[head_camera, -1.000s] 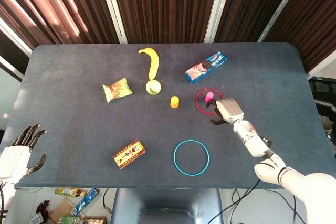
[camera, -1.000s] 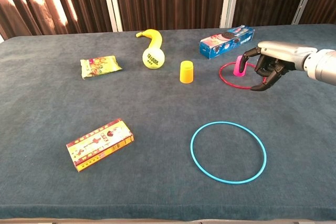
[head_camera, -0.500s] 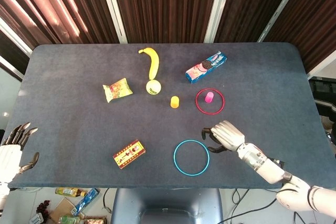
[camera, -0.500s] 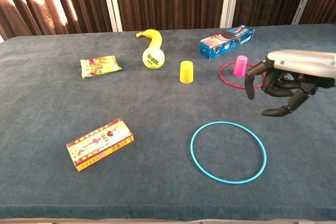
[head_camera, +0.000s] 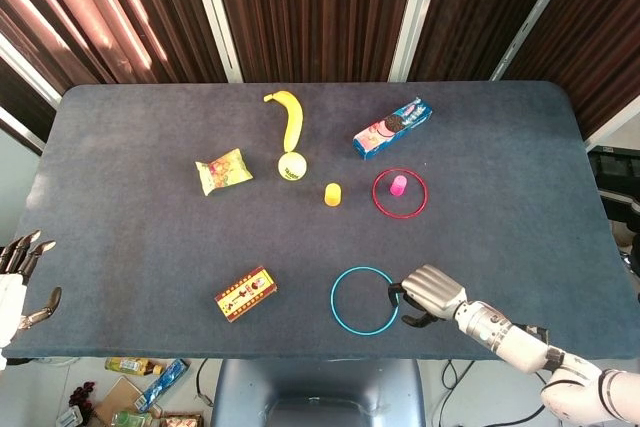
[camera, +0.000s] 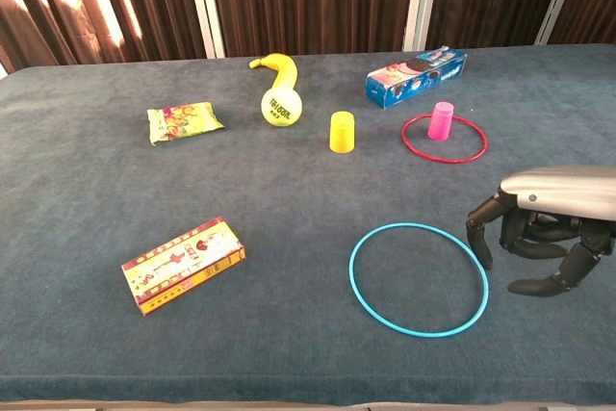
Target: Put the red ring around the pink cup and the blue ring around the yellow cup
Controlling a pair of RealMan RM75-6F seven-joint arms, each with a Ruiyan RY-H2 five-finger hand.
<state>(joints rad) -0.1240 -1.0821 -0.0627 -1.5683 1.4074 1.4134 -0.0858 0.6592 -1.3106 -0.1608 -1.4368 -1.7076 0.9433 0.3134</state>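
Chest view shows us our right hand just beside the blue ring's right edge, fingers curled downward and apart, holding nothing. That ring, a thin hoop, lies flat on the counter with nothing inside it. Farther back, the red ring already encircles the small upright pink cup; the yellow cup stands alone nearby. Our left hand hangs spread off the counter's edge.
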